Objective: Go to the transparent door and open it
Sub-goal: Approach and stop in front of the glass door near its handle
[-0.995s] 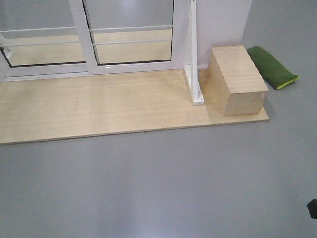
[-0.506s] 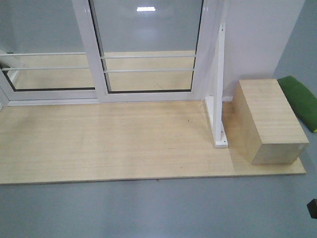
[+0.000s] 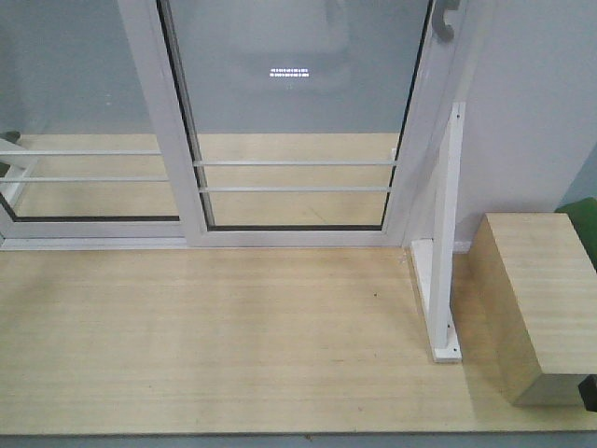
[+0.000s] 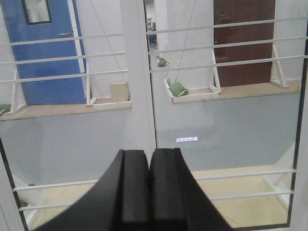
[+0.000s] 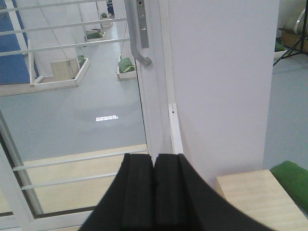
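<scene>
The transparent door (image 3: 298, 112) is the right-hand glass panel in a white frame, with two thin white bars low across the glass. Its curved grey-white handle (image 3: 446, 21) shows at the top right edge of the front view. In the right wrist view the handle (image 5: 137, 36) and its lock plate hang well above and just left of my right gripper (image 5: 154, 161), which is shut on nothing. My left gripper (image 4: 149, 156) is also shut and empty. It faces the white post between the two panels, with the door glass (image 4: 226, 120) to its right.
A pale wooden platform (image 3: 233, 345) lies before the door. A white angle bracket (image 3: 446, 243) and a wooden box (image 3: 541, 299) stand at the right by the white wall (image 3: 532, 112). A green cushion (image 5: 293, 178) lies past the box. A handle-less glass panel (image 3: 75, 121) is on the left.
The view has closed in on the door: the platform and frame fill more of the picture, the grey floor has dropped out, and the handle has come into sight at the top right.
</scene>
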Controlling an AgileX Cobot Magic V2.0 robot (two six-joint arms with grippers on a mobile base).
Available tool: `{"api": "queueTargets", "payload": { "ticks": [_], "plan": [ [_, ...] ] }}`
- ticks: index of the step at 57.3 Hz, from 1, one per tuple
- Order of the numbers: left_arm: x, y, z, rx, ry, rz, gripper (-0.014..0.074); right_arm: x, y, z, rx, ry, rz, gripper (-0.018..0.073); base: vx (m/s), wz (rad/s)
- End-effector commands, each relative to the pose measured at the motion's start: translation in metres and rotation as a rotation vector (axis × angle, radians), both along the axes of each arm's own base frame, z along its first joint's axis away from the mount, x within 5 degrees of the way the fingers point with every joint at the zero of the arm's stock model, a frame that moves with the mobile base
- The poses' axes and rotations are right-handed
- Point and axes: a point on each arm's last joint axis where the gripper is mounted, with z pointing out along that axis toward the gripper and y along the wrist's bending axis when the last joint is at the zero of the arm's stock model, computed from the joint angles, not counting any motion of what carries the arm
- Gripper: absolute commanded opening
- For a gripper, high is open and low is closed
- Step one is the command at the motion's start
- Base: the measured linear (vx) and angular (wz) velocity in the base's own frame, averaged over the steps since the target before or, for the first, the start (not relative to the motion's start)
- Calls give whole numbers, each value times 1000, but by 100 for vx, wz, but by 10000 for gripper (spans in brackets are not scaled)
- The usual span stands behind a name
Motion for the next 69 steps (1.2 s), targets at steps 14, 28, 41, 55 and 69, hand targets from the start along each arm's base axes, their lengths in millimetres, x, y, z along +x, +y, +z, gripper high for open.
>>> {"api": "queueTargets", "payload": {
  "ticks": [14, 28, 41, 55, 69],
  "plan": [
    [-1, 0, 5, -9, -90, 2, 3, 0, -1, 7, -22, -92, -8, -9, 40, 0],
    [-1, 0, 5, -9, -90, 2, 3, 0, -1, 7, -22, -92, -8, -9, 30, 0],
    [-1, 0, 5, -9, -90, 2, 3, 0, -1, 7, -22, -92, -8, -9, 23, 2],
    [-1, 0, 5, -9, -90, 2, 3, 0, -1, 7, -22, -92, -8, -9, 19, 2],
    [-1, 0, 5, -9, -90, 2, 3, 0, -1, 7, -22, -92, -8, -9, 15, 1]
  ]
}}
